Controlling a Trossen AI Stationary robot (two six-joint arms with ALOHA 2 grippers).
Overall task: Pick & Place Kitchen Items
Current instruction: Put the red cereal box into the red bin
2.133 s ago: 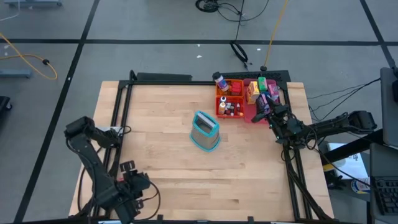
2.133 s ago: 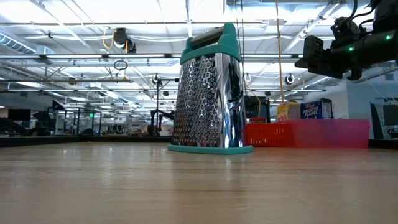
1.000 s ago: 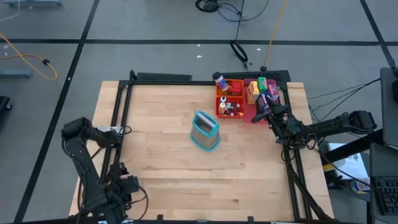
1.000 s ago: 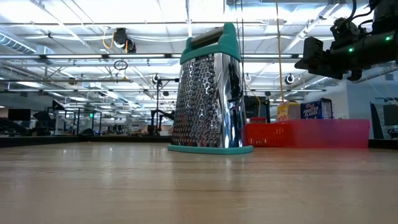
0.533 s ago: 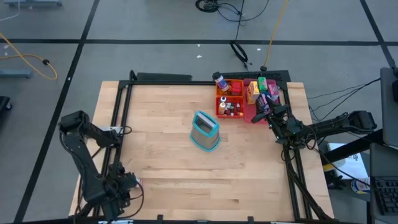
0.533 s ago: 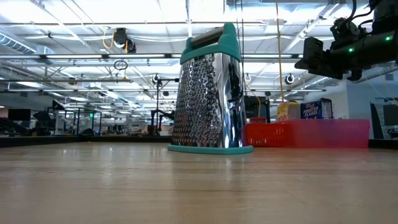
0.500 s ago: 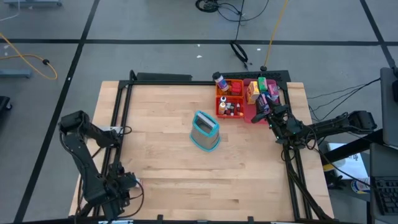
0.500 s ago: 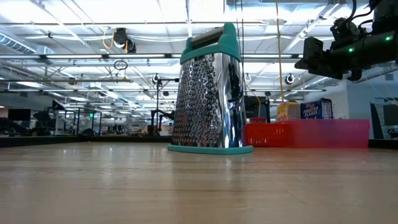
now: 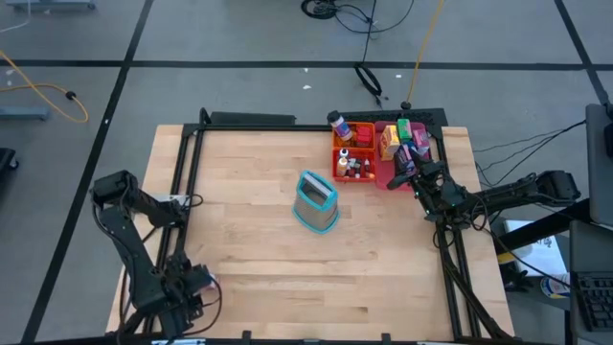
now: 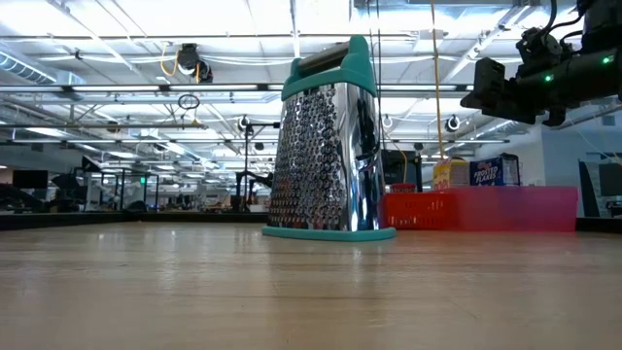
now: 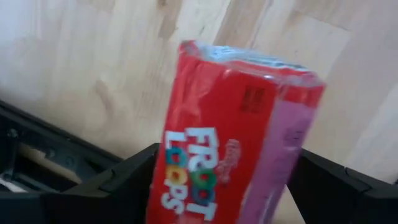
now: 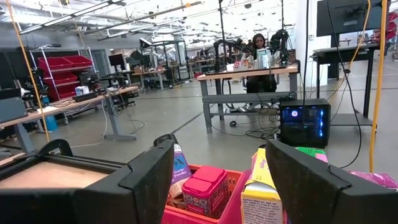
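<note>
The wooden bench [image 9: 259, 220] carries, near its middle, a teal-framed box grater [image 9: 316, 201] standing upright, well apart from both arms. At the far right corner sit the orange tray [image 9: 343, 165] and the pink tray [image 9: 391, 178], touching side by side; most of the kitchen items are gathered in them: spice bottles and jars [image 9: 356, 167] in the orange one, small boxes [image 9: 393, 140] in the pink, upright and packed close, presumably so each can be taken singly.

The left gripper [image 9: 187, 286] is low at the near left edge of the bench. The left wrist view shows its jaws spread wide on either side of a red cereal box [image 11: 233, 134], which fills the gap and lies tilted just above the wood; the hold appears to be across the box's narrow faces, probably so the box can be set down flat.

The right gripper [image 9: 407, 172] hovers at the near edge of the pink tray. The right wrist view shows its jaws partly open and empty, aimed at the yellow box [image 12: 264, 190] and the red box [image 12: 206, 186], a likely next pick.
</note>
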